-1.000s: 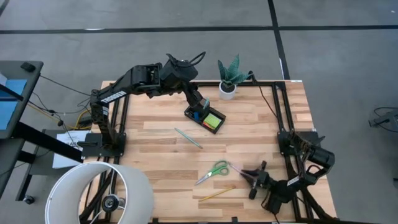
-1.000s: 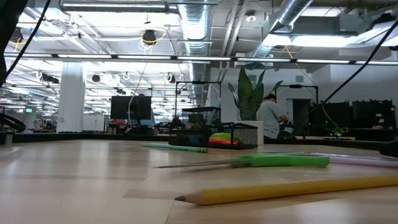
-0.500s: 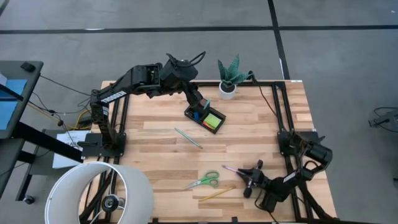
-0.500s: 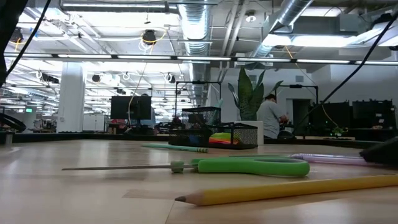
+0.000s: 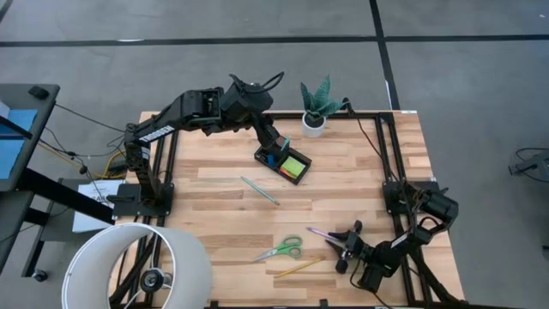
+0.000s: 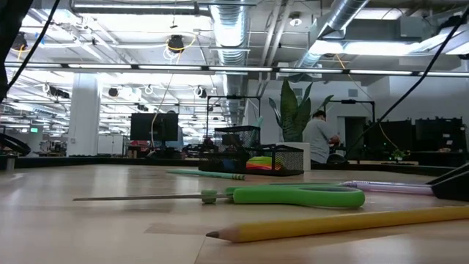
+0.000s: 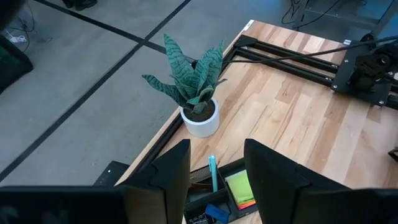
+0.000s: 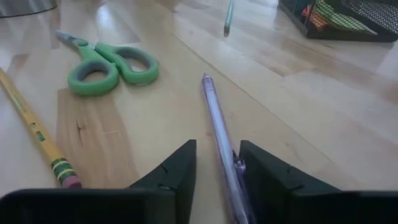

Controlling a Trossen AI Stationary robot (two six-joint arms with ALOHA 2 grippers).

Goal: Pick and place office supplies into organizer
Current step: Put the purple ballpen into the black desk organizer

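Right pincer straddles the pink pen lying beside the scissors.

Potted plant upright at far edge of wooden surface. White lampshade at near left corner. Person standing in room behind.

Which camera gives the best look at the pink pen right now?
The right wrist view: the pink pen runs large between the right hand's fingers. The high view shows it as a thin sliver; the low view shows it edge-on; the left wrist view misses it.
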